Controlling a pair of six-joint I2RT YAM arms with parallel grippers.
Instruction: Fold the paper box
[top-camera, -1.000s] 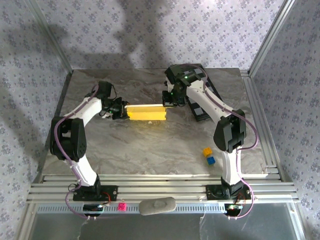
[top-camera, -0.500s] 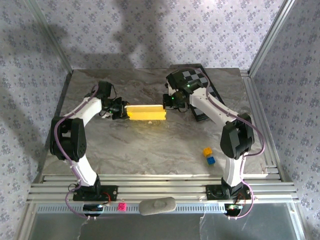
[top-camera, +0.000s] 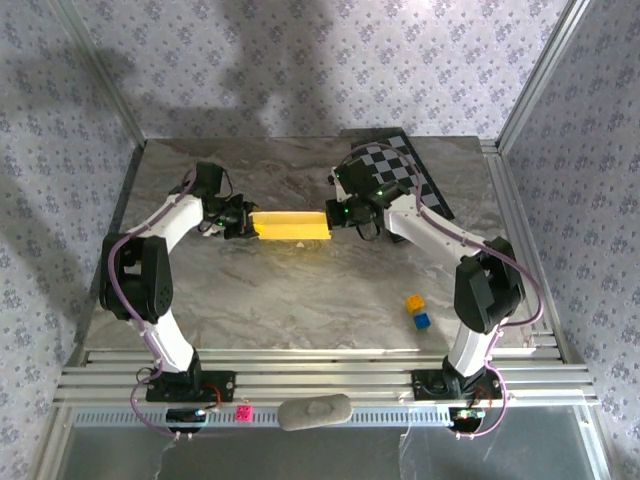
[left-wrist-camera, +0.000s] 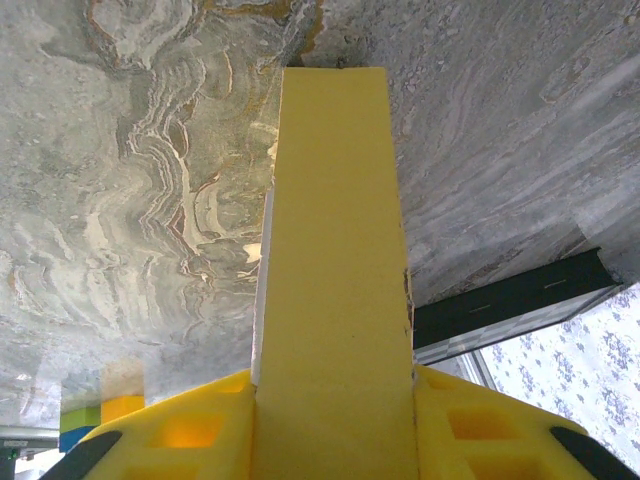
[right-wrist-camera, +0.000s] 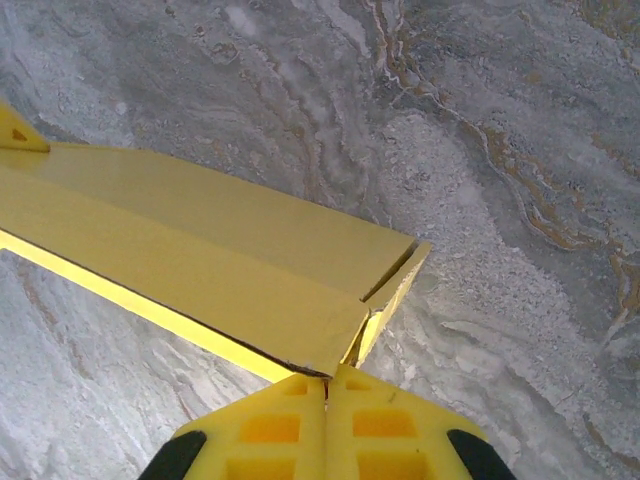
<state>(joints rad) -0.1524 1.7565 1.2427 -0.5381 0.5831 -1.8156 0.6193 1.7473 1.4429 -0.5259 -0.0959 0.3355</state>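
The paper box (top-camera: 291, 226) is held up as a long flat yellow block above the middle of the marble table. My left gripper (top-camera: 243, 222) is shut on its left end. In the left wrist view the box (left-wrist-camera: 335, 250) runs straight out from between the two yellow fingers of that gripper (left-wrist-camera: 333, 400). My right gripper (top-camera: 335, 213) is at the box's right end. Seen from the right wrist, its jaws (right-wrist-camera: 327, 385) are pressed together with no gap, and their tips touch the near corner of the box (right-wrist-camera: 200, 260), where an end flap (right-wrist-camera: 395, 290) stands slightly open.
A black-and-white chequered board (top-camera: 395, 170) lies at the back right, partly under the right arm. A small yellow cube (top-camera: 413, 302) and a blue cube (top-camera: 421, 320) sit at the front right. Metal rails frame the table's sides.
The right arm has swung its elbow out to the right, uncovering more of the chequered board, while its gripper stays at the box's right end. The left arm and the box have not moved.
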